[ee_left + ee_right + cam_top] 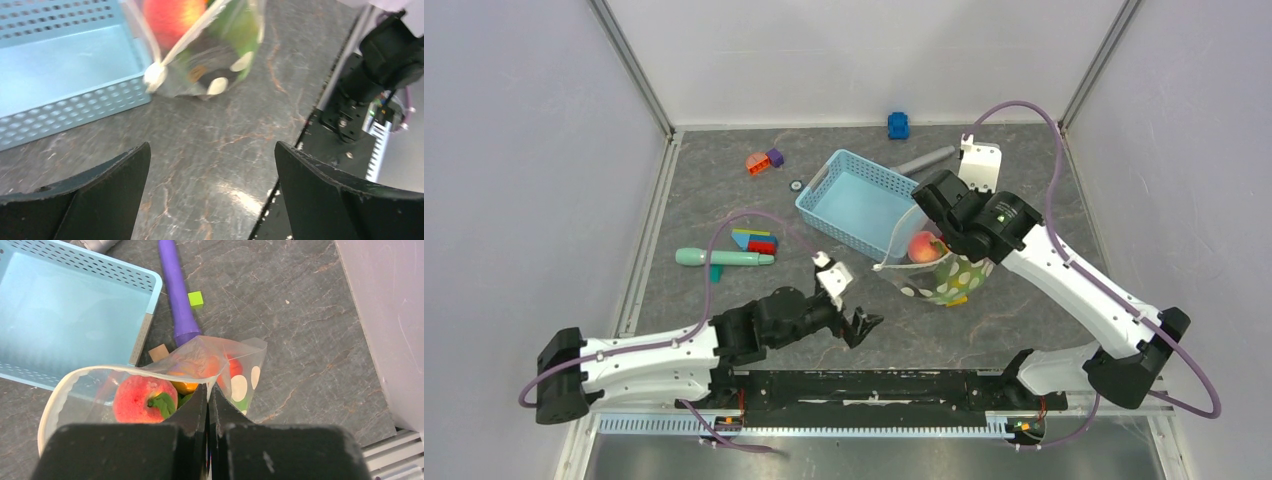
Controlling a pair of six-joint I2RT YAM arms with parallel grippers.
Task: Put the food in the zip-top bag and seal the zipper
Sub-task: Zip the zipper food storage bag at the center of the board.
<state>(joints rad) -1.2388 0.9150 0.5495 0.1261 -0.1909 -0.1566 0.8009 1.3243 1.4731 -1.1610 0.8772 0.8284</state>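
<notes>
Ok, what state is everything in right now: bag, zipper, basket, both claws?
zip-top bag: mouth open, held up by its rim
zipper: unsealed
toy peach: inside the bag
light-blue basket: upright, empty
left claw: open, empty
right claw: shut on the bag's rim

A light-blue basket (861,205) stands on the grey worktop (704,180); a purple stick (177,295) and a green cube (195,299) lie beside it.

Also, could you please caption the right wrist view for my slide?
Right jaws shut on the rim of the zip-top bag, toy peach inside, blue mesh basket alongside.
</notes>
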